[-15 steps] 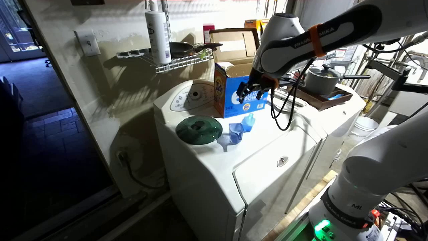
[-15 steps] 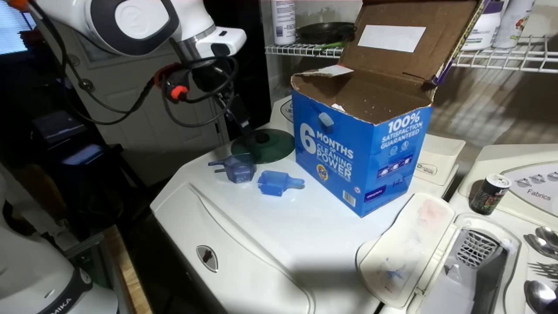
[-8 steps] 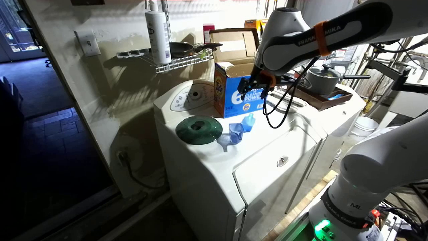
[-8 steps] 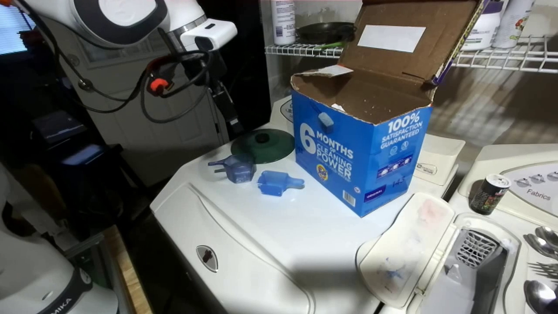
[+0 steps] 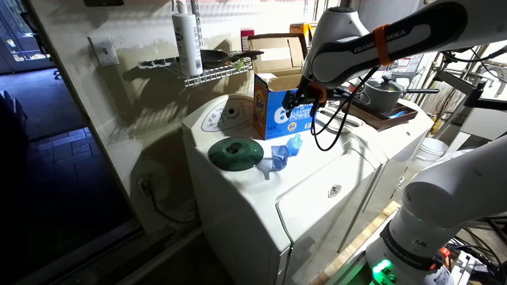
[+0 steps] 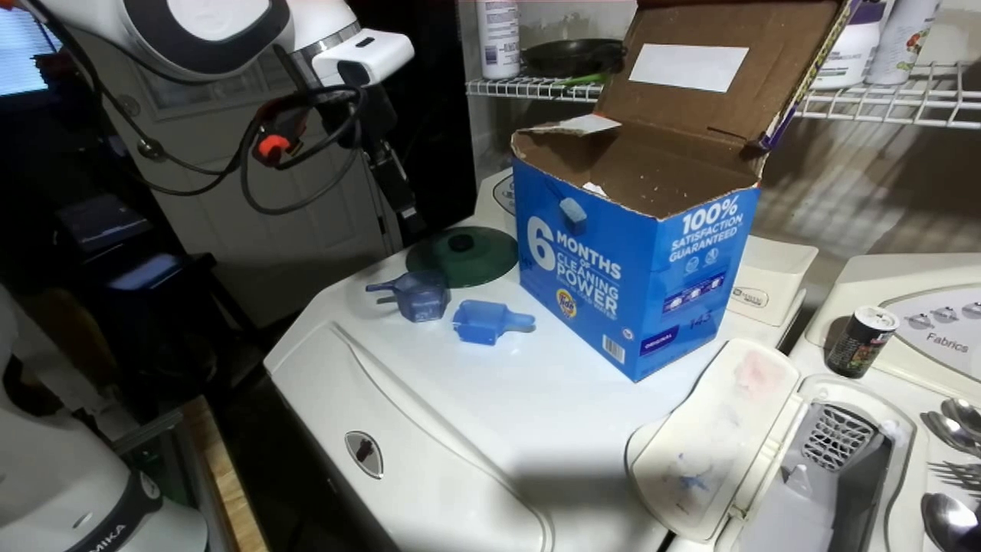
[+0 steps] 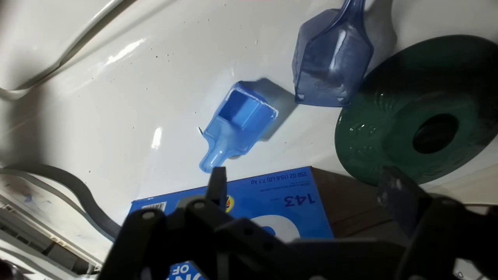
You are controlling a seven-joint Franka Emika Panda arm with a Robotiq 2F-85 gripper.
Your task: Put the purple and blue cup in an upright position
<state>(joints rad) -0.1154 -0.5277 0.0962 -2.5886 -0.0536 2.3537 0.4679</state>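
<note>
The purple scoop [image 7: 330, 66] and the blue scoop [image 7: 239, 120], both plastic with a handle, sit near each other on top of the white laundry machine [image 6: 460, 414]. The purple one is just beside a round green lid [image 5: 237, 161] with a dark knob [image 5: 233, 148]. The blue one is between it and a big blue Tide box [image 6: 590, 276], whose cardboard flap [image 6: 766, 46] stands raised. In the wrist view the hollow of the blue scoop shows, its handle toward the box. Whether either scoop rests on its base or its side, I can't fairly say from here. The gripper [image 7: 304, 184] is spread wide and hangs in the air, higher than both scoops. A black cable [image 5: 326, 150] loops down from the arm [image 5: 396, 39]. On the wire shelf [image 6: 521, 90] sit a black frying pan [image 6: 575, 59] and a white bottle [image 5: 186, 43]. Over on the neighbouring machine [image 6: 866, 280] there's a grey saucepan [image 5: 381, 97] in a brown tray [image 5: 384, 123], a small black can [image 6: 860, 345], spoons [image 6: 949, 521] and forks [image 6: 958, 473].
</note>
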